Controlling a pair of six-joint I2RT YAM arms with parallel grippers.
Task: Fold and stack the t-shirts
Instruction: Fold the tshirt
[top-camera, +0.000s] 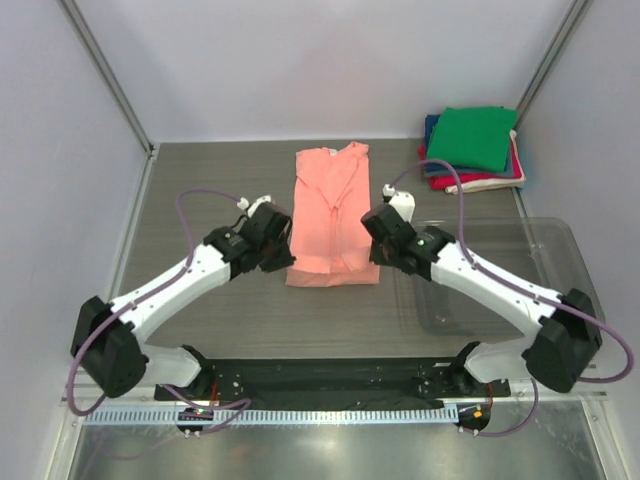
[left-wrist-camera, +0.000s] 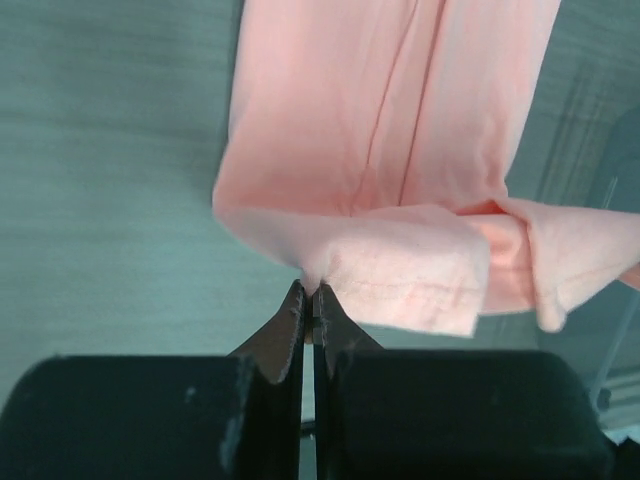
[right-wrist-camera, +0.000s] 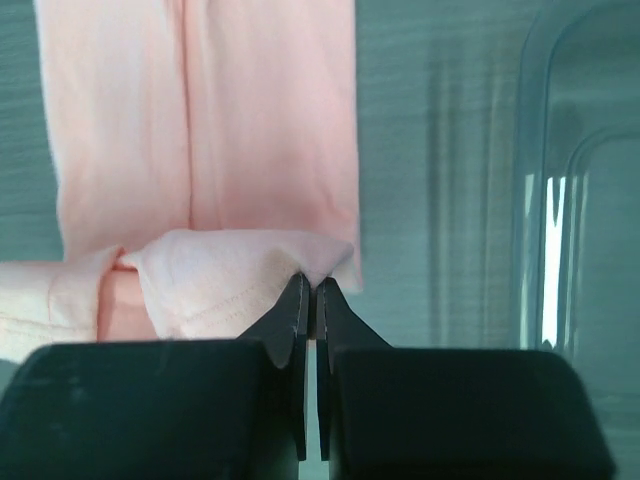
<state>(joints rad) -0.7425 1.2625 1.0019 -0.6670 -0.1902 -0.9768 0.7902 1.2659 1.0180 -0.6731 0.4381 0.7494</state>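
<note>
A salmon-pink t-shirt (top-camera: 330, 205) lies folded into a long strip in the middle of the table, collar end away from me. My left gripper (top-camera: 287, 262) is shut on its near left corner, and in the left wrist view the gripper (left-wrist-camera: 311, 292) pinches pink cloth (left-wrist-camera: 380, 130) with the hem lifted and curled over. My right gripper (top-camera: 375, 257) is shut on the near right corner; in the right wrist view that gripper (right-wrist-camera: 311, 282) holds a raised fold of the shirt (right-wrist-camera: 200, 120). At the back right sits a stack of folded t-shirts, green (top-camera: 475, 135) on top, with navy (top-camera: 432, 125) and red (top-camera: 480, 183) edges showing below.
A clear plastic tray (top-camera: 560, 250) rests on the table under the right arm, its rim (right-wrist-camera: 580, 200) close beside the pink shirt's right side. Walls close the table at the left, back and right.
</note>
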